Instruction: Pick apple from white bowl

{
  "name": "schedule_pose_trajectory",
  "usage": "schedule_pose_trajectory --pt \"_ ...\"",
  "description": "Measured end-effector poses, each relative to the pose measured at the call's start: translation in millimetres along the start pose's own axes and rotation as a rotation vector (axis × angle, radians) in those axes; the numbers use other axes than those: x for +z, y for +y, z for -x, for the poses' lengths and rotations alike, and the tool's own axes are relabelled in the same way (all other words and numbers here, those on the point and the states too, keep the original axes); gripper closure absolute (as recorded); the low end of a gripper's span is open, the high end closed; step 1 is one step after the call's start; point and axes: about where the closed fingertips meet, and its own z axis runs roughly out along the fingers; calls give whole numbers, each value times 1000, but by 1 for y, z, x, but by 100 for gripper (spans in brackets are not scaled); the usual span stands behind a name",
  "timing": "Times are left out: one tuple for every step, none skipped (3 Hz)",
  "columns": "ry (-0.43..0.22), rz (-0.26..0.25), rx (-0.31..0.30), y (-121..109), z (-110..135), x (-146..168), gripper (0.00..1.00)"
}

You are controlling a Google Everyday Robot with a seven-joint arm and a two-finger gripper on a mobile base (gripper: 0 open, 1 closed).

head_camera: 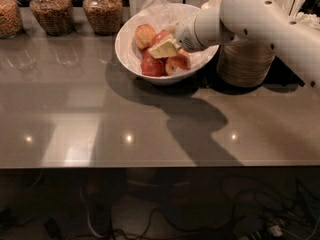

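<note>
The gripper (163, 49) sat inside the white bowl (128, 54), over the apple (160, 35) just behind it; its grip could not be told. Open table (75, 109) lay beyond the near rim.

White bowl (126, 51), glossy, is lined with white paper (155, 6); the apple (159, 36) is marked red, a second apple (144, 34) pale yellow-orange, and the front apples (151, 66) darker red. The gripper (163, 49), cream on a white arm (250, 14), is held over the fruit. The table (75, 114) is finished grey-brown, and the stacked bowls (245, 59) beige.
</note>
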Motion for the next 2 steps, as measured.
schedule_pose_trajectory --pt "-36 -8 -39 -1 9 -10 100" --pt "-85 -24 -82 -5 23 -28 100"
